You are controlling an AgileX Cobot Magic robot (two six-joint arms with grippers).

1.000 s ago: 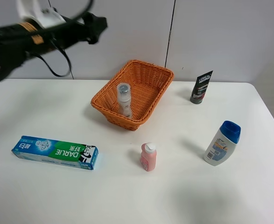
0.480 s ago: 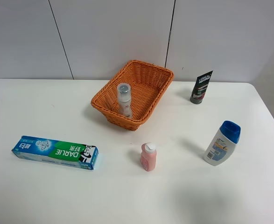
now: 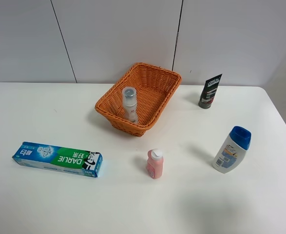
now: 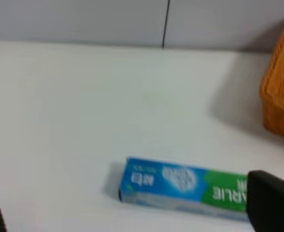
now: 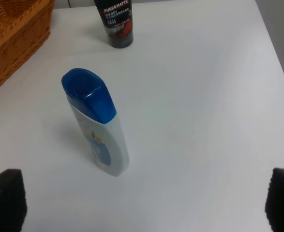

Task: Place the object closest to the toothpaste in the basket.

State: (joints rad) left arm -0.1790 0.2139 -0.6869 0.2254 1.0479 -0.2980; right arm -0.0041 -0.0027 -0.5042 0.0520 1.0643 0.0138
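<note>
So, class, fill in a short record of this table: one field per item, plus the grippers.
toothpaste: lying flat, front left of table
pink bottle: upright, right of toothpaste
basket: at back, holds one small bottle
black tube: upright, right of basket
blue-capped bottle: upright, far right
grippers: both open, holding nothing

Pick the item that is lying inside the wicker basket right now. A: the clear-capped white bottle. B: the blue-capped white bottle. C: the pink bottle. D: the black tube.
A: the clear-capped white bottle rests inside the basket, while the pink bottle, black tube and blue-capped white bottle all stand out on the table.
</note>
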